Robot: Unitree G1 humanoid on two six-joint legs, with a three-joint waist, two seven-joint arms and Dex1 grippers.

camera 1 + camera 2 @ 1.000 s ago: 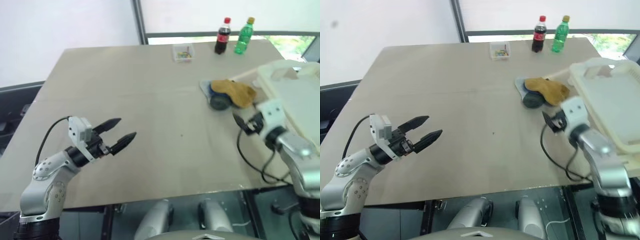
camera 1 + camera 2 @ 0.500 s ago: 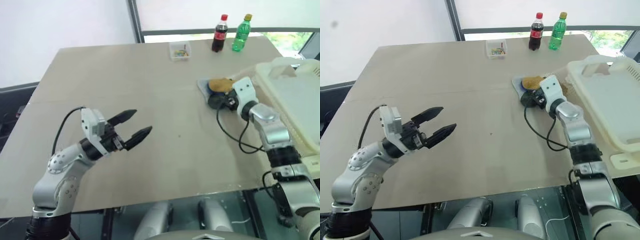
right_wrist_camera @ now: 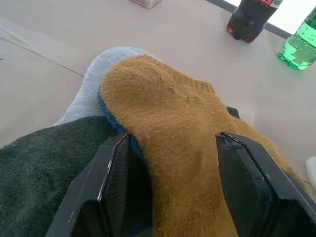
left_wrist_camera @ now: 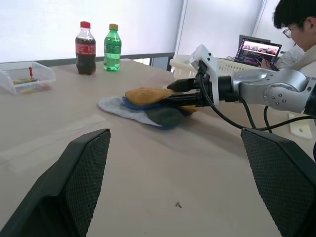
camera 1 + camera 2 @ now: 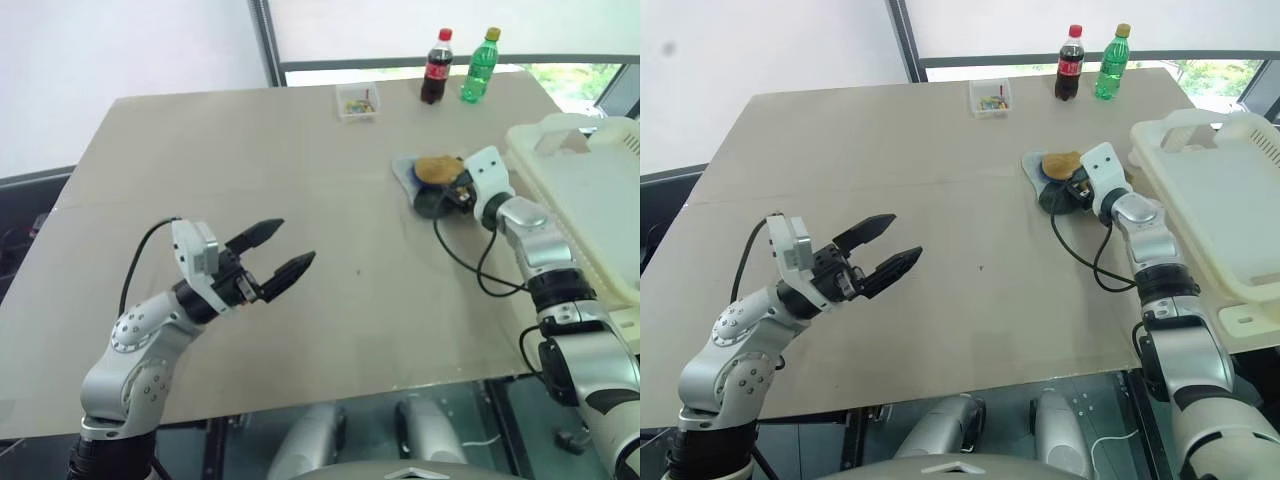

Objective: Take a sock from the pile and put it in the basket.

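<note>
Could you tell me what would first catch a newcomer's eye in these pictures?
The right hand straddles the mustard-yellow sock atop the sock pile on the table's right side. The cream laundry basket sits beside it at the right edge. The left hand hovers open over bare table.

Office or lab: person at laptop

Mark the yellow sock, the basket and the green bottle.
yellow sock (image 3: 173,133): right wrist view, middle of its knit top.
basket (image 5: 1188,128): right eye view, near rim by the handle hole.
green bottle (image 5: 478,72): left eye view, its body.
</note>
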